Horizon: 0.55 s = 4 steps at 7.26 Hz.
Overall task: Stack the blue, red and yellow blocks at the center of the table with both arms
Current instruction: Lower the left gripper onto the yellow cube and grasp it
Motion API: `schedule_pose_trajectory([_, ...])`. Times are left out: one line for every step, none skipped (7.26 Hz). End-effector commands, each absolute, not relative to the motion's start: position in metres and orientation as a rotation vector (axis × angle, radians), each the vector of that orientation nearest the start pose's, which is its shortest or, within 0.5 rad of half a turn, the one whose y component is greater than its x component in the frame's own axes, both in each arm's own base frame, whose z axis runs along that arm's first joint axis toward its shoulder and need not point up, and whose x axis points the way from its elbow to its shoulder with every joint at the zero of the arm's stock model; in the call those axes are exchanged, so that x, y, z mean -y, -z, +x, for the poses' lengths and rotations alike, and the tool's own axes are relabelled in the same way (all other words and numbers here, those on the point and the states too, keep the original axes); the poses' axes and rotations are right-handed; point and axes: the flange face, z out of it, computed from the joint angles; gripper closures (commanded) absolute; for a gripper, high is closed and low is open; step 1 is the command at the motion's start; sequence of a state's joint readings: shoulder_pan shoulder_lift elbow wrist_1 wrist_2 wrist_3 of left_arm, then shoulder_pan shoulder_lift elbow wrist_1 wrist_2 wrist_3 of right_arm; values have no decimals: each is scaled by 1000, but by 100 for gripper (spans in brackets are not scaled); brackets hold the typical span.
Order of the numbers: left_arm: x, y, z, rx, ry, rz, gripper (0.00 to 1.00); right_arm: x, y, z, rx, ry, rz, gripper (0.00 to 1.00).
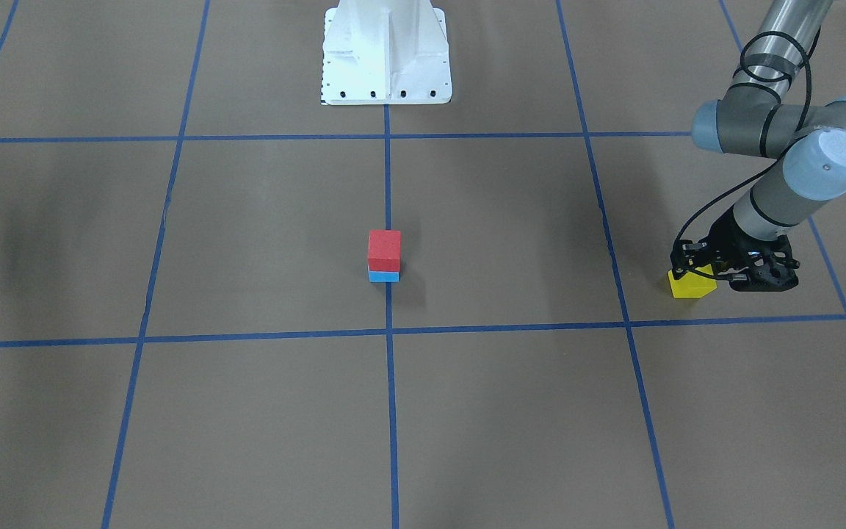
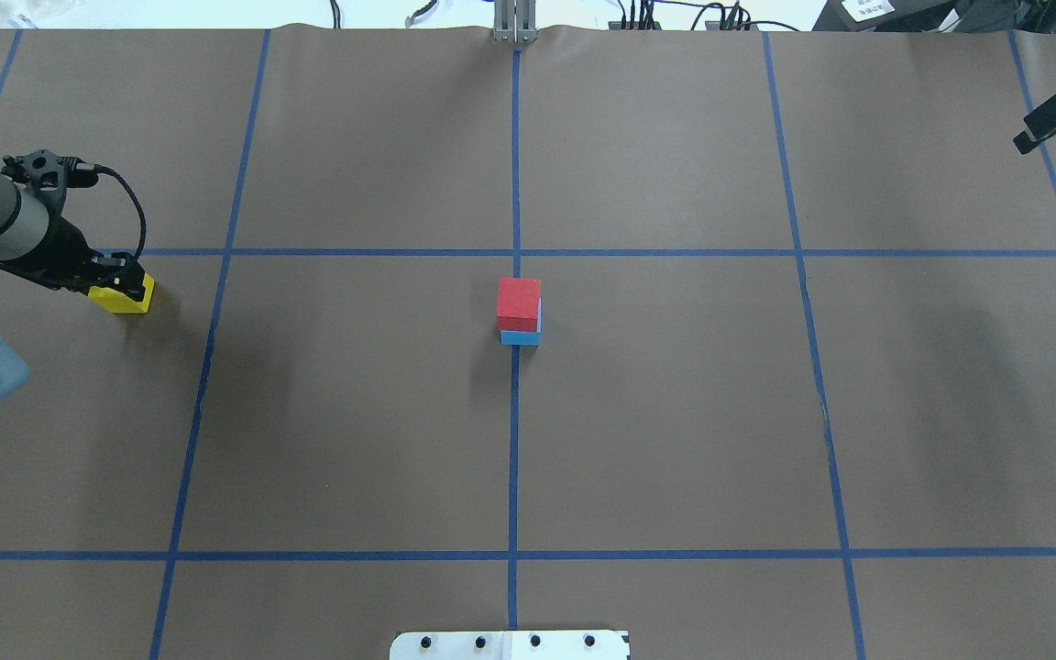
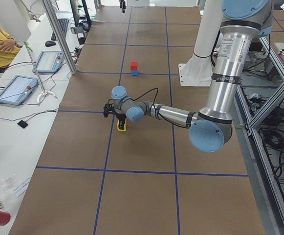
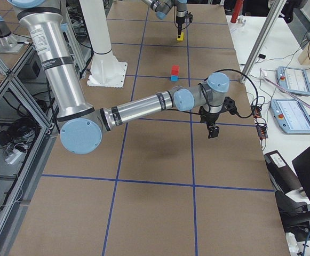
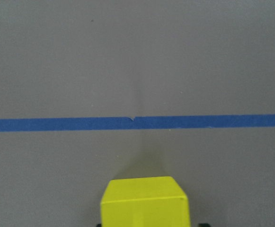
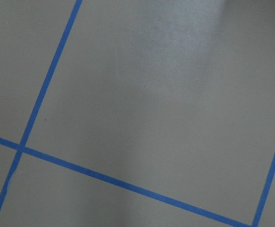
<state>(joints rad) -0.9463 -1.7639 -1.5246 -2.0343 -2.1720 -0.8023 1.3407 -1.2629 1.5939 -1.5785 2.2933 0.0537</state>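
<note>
A red block (image 2: 518, 303) sits on a blue block (image 2: 520, 337) at the table's centre, on the middle tape line; the stack also shows in the front view (image 1: 384, 250). A yellow block (image 2: 125, 295) lies at the far left of the table. My left gripper (image 2: 114, 278) is down on it, with a finger close on each side, closing on it. In the left wrist view the yellow block (image 5: 145, 202) fills the bottom centre. My right gripper (image 2: 1055, 115) hangs over the far right of the table, apart from all the blocks. Its jaws are open.
Blue tape lines (image 2: 514, 458) divide the brown table into squares. The robot's white base (image 1: 386, 55) stands at the near middle edge. Tablets and cables lie on a side bench (image 3: 14, 88) beyond the table's far edge, where an operator sits.
</note>
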Motion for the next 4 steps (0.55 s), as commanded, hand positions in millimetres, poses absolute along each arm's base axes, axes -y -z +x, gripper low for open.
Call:
schedule_pose_trajectory([537, -473, 293, -844, -27, 76, 100, 617, -480, -75, 755, 284, 204, 0])
schedule_pose_trajectory([555, -400, 305, -822, -15, 49, 100, 617, -480, -75, 755, 284, 204, 0])
schedule_pose_trajectory([575, -315, 322, -809, -9, 42, 100, 616, -482, -75, 754, 282, 200, 0])
schedule_pose_trajectory([570, -249, 357, -818, -42, 26, 100, 615, -484, -75, 754, 281, 197, 0])
